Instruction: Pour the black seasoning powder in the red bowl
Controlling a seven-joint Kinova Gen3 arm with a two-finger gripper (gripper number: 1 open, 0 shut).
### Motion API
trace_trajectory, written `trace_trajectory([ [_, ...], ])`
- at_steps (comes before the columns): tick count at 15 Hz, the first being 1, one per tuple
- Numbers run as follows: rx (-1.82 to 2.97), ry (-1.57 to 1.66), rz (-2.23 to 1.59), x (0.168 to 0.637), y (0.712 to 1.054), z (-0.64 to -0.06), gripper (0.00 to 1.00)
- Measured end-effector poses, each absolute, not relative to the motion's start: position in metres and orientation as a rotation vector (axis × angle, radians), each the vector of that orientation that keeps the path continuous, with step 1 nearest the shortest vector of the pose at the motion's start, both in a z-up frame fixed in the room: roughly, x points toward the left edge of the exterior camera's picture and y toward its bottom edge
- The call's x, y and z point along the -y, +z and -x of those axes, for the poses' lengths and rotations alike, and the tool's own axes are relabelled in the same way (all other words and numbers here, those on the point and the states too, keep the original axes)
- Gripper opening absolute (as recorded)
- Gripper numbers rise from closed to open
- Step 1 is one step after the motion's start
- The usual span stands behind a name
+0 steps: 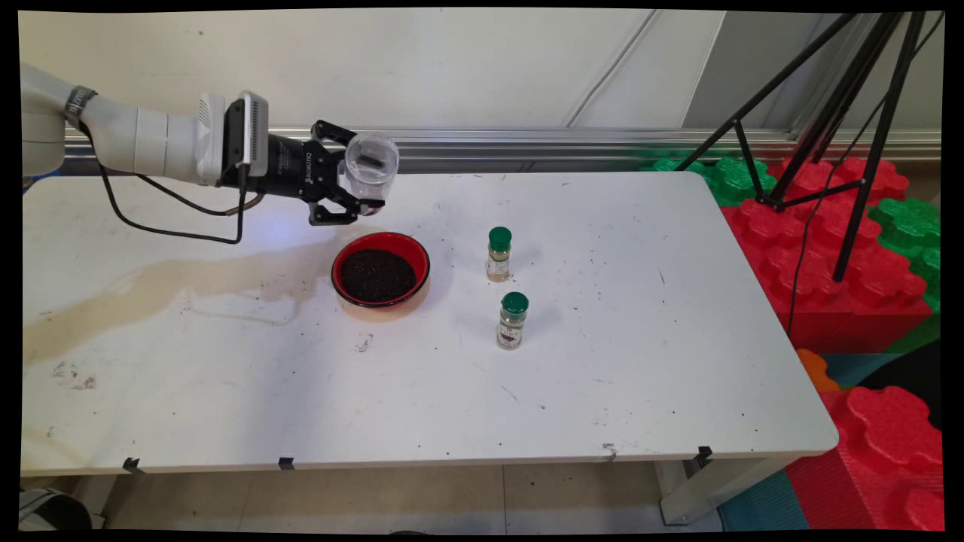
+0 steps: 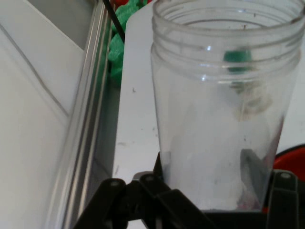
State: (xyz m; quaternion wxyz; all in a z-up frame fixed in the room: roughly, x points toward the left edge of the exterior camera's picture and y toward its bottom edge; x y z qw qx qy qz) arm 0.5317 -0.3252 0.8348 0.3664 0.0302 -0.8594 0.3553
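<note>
Above table (image 1: 452, 391), jar (image 1: 370, 165) within pincer (image 1: 354, 175)

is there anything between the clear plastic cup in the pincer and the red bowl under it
Nothing visible. The pincer holds the clear plastic cup mouth up in the air, above and just behind the red bowl of dark grounds. Both green-capped spice jars stand off to the bowl's right on the white table.

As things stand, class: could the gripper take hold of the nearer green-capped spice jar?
Probably not yet. The gripper is shut on a clear plastic cup, held mouth up above the red bowl. The path to the nearer spice jar looks free, but its fingers are occupied.
</note>
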Motion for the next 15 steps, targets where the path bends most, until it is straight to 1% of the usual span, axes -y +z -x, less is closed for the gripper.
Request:
trace_trajectory([
  [15,2.071,0.598,-0.357,0.308,0.841,-0.517,0.00],
])
